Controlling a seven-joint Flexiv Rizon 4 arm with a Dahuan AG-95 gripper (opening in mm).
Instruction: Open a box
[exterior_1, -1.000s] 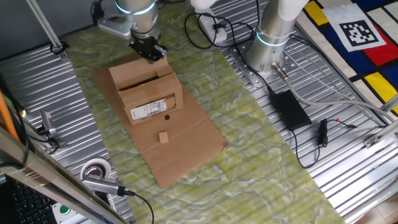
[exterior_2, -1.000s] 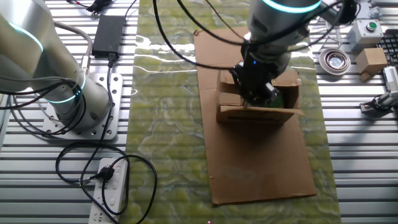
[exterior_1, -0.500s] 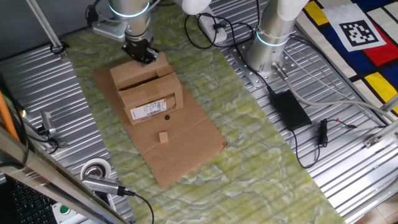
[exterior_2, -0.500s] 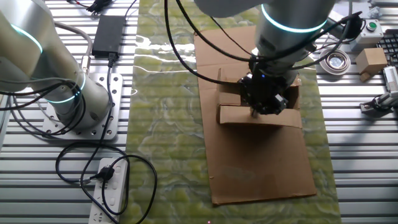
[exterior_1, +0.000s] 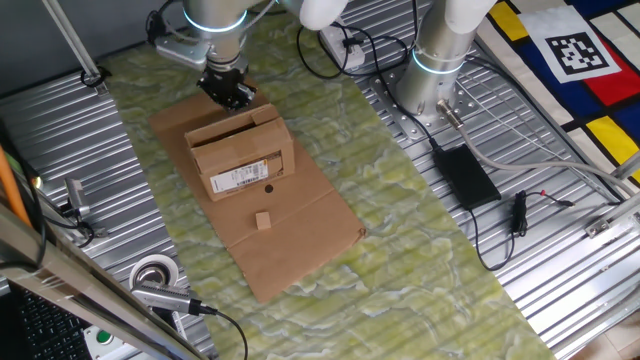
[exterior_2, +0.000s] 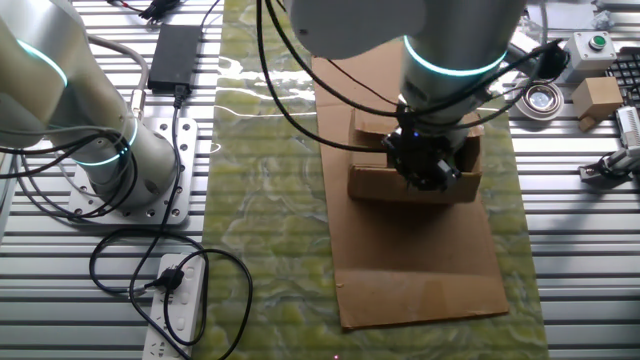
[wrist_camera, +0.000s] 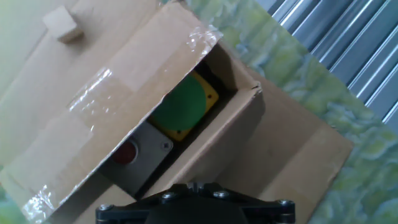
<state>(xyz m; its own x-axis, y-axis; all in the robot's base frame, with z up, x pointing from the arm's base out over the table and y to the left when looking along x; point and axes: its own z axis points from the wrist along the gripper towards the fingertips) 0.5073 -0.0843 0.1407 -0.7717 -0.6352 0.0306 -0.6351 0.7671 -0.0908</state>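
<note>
Green matting covers the counter where the box (exterior_1: 240, 152), light, stiff cardboard best lifted by a flap edge, sits under the fingers (exterior_1: 229, 92), which are closed.

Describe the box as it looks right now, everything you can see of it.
The box is a small brown cardboard carton resting on a large flat cardboard sheet. Its side carries a white barcode label with a small dark dot below. Clear tape remnants cling to one top flap. The flaps stand parted; inside show a green and yellow item and a grey part with a red button. The gripper is at its far flap.
</note>
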